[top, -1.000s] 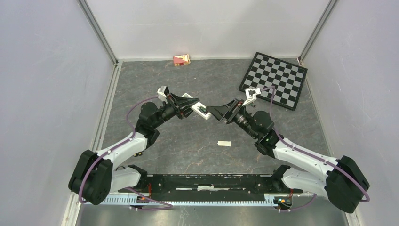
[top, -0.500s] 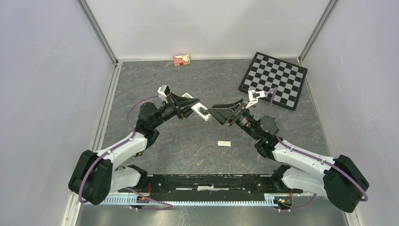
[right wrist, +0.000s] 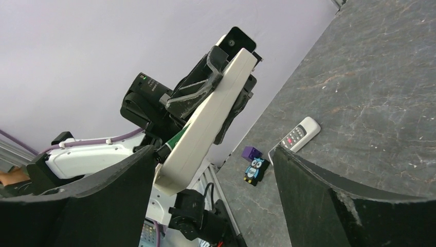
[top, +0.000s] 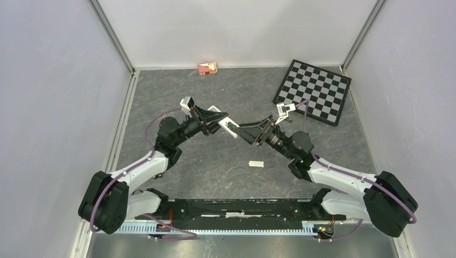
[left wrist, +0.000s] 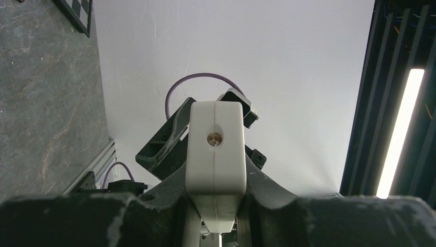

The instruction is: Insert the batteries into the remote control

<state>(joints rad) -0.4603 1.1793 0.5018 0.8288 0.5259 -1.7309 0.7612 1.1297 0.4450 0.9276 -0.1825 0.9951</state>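
Observation:
My left gripper (top: 218, 122) is shut on a white remote control (top: 229, 127) and holds it in the air over the middle of the table. In the left wrist view the remote's end (left wrist: 215, 149) stands up between my fingers, with a small brass contact in it. My right gripper (top: 250, 133) is open, its fingertips right at the remote's free end. In the right wrist view the remote (right wrist: 205, 123) lies slanted between my wide-spread fingers (right wrist: 313, 200), with something green at its lower end. The green thing is a battery in the remote's open compartment.
A small white flat piece (top: 256, 164) lies on the table below the grippers. A chessboard (top: 314, 91) lies back right and a small red and yellow box (top: 207, 67) at the back wall. The right wrist view shows a second remote (right wrist: 295, 135), an owl figure (right wrist: 255, 171) and a purple brick (right wrist: 251, 152) on the table.
My right gripper has moved only a little left, still at the free end of the remote, and now covers its dark opening in the top view. The left gripper and remote have barely moved.

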